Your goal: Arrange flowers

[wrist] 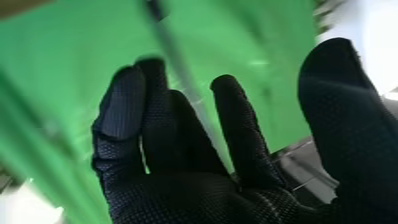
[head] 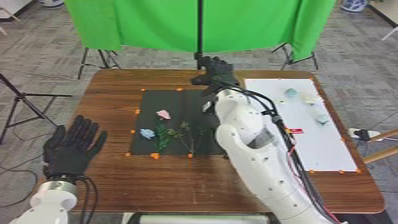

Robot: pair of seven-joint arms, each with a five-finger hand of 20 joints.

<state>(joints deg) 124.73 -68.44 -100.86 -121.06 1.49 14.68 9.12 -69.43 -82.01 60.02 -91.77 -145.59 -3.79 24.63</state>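
Note:
My right hand (head: 216, 74) is over the far edge of the table, past the black mat (head: 191, 96), its fingers loosely extended and holding nothing. In the right wrist view the same hand (wrist: 191, 195) is open against green cloth. Upright above the table at the left is my left hand (head: 69, 155), fingers straight. A pink flower (head: 163, 114), a blue flower (head: 147, 133) and green sprigs (head: 163, 139) lie on the mat's left half. On the white sheet (head: 306, 145) are several pale flowers, among them a bluish one (head: 290, 92) and a white one (head: 312, 99).
Orange tape pieces (head: 155, 156) mark the edges of the mat and sheet. Beyond the brown table (head: 115, 185) hangs a green backdrop (head: 160, 25) on black stands. My right forearm passes over the strip between mat and sheet.

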